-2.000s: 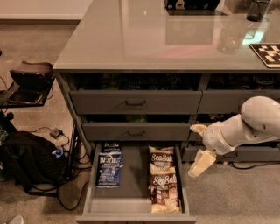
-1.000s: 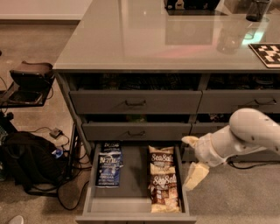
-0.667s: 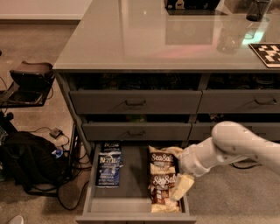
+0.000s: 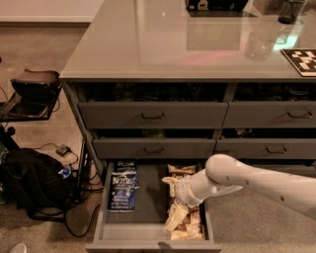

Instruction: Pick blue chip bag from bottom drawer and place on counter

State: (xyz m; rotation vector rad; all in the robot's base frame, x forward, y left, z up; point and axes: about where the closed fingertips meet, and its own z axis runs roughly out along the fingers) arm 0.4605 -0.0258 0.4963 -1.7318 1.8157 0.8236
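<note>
The bottom drawer (image 4: 148, 206) is pulled open at the foot of the cabinet. The blue chip bag (image 4: 122, 191) with white lettering lies flat at the drawer's left side, with a second blue bag (image 4: 126, 165) partly tucked behind it. Tan-brown bags (image 4: 190, 228) lie at the right side. My gripper (image 4: 173, 200) hangs over the tan-brown bags inside the drawer, right of the blue chip bag and apart from it, fingers spread and empty. The glossy grey-green counter (image 4: 168, 44) spans the top.
Closed grey drawers with dark handles (image 4: 153, 116) sit above the open one. A black backpack (image 4: 29, 183) and cables lie on the floor at left, by a dark stool (image 4: 34, 83). A checkered board (image 4: 302, 60) and a glass (image 4: 289, 10) stand on the counter's right.
My arm has swung left and down, from beside the drawer's right edge to over the tan-brown bags inside it. The bags have not moved.
</note>
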